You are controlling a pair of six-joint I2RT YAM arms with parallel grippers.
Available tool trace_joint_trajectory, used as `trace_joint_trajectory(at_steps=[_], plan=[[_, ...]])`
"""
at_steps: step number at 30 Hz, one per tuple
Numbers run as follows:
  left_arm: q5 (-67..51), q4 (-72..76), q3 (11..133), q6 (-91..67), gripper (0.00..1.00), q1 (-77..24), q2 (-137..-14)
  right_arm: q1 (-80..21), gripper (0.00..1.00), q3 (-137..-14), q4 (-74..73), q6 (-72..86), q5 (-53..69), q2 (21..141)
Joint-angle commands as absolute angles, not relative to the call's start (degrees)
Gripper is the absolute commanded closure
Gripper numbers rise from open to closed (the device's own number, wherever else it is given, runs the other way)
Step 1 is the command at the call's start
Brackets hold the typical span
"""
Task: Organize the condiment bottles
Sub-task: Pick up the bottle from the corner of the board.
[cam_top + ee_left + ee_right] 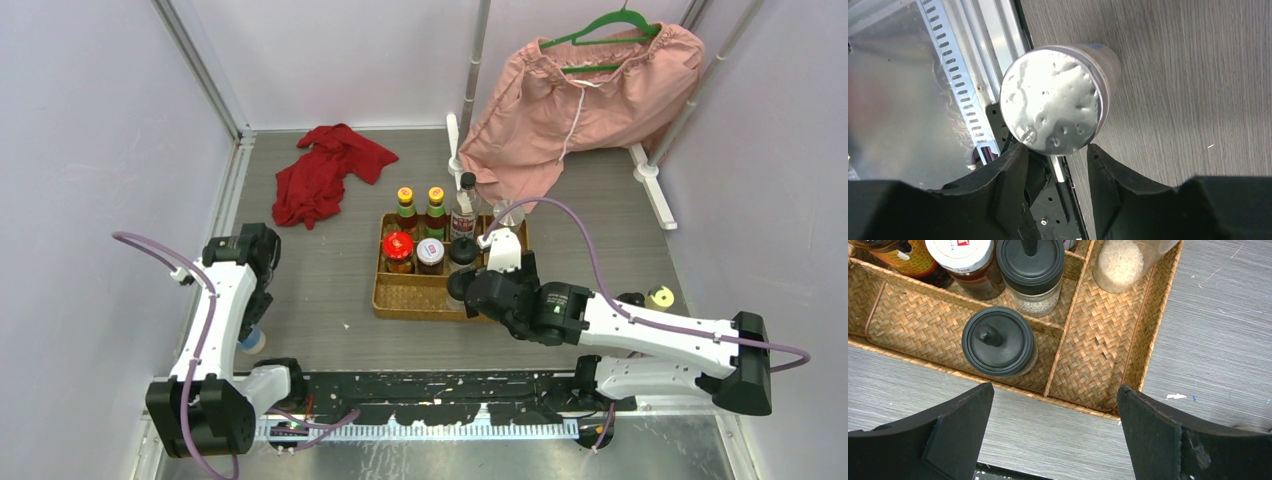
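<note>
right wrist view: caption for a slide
Jaws open, right gripper above a black-lidded glass shaker in the woven wicker tray

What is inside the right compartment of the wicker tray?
One clear jar of white grains at the far end; elsewhere bare wicker tray. The jar's far side is out of frame.

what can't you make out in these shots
- Silver-lidded shaker: contents; left wrist view shows only its lid and part of its side, top view has the left arm over it.
- Tray, right compartment: top view, mostly hidden under the right gripper.
- Jar of white grains: cut off by right wrist view's top edge.
- Yellow-lidded shaker: top view, too small, partly behind the right arm.
</note>
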State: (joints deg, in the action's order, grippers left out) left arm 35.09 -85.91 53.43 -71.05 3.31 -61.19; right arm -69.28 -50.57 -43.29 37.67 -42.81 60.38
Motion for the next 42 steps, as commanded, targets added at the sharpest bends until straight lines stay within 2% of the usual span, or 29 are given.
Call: trace_joint_trajectory(at_steps=[1, 4, 6, 9, 11, 16, 21, 25, 42], plan=[[35.11, -84.39, 53.83, -69.49, 0.52, 3.78, -60.28, -69.37, 0.0, -50.37, -41.03, 38.58, -43.68, 61.47], [34.8, -83.07, 53.75, -68.2, 0.53, 3.78, -59.8, -69.37, 0.0, -50.46, -40.98, 38.63, -43.52, 62.19], [34.04, -82.57, 53.85, -66.96, 0.49, 3.78, -59.76, -69.36, 0.0, -50.42, -40.79, 38.67, -43.49, 62.41], [34.5, -84.58, 54.55, -67.64, 0.26, 3.77, -59.78, -69.39, 0.0, -50.37, -40.42, 38.53, -43.29, 62.94], [35.4, -86.09, 55.33, -68.86, 0.15, 3.78, -59.77, -69.4, 0.0, -50.51, -40.05, 38.31, -42.79, 63.46], [38.08, -90.39, 58.65, -70.74, 0.06, 3.78, -60.27, -69.4, 0.0, -50.22, -39.24, 37.99, -42.04, 64.76], [39.29, -90.27, 61.15, -68.58, 0.04, 6.53, -58.3, -69.42, 0.01, -49.75, -39.39, 37.5, -41.77, 64.74], [35.7, -87.45, 60.7, -63.33, 0.04, 12.27, -58.63, -69.42, 0.0, -49.58, -40.29, 37.29, -42.21, 63.79], [27.87, -78.97, 57.92, -54.04, 0.02, 21.66, -57.43, -69.43, 0.0, -47.85, -40.03, 37.78, -41.62, 63.79]])
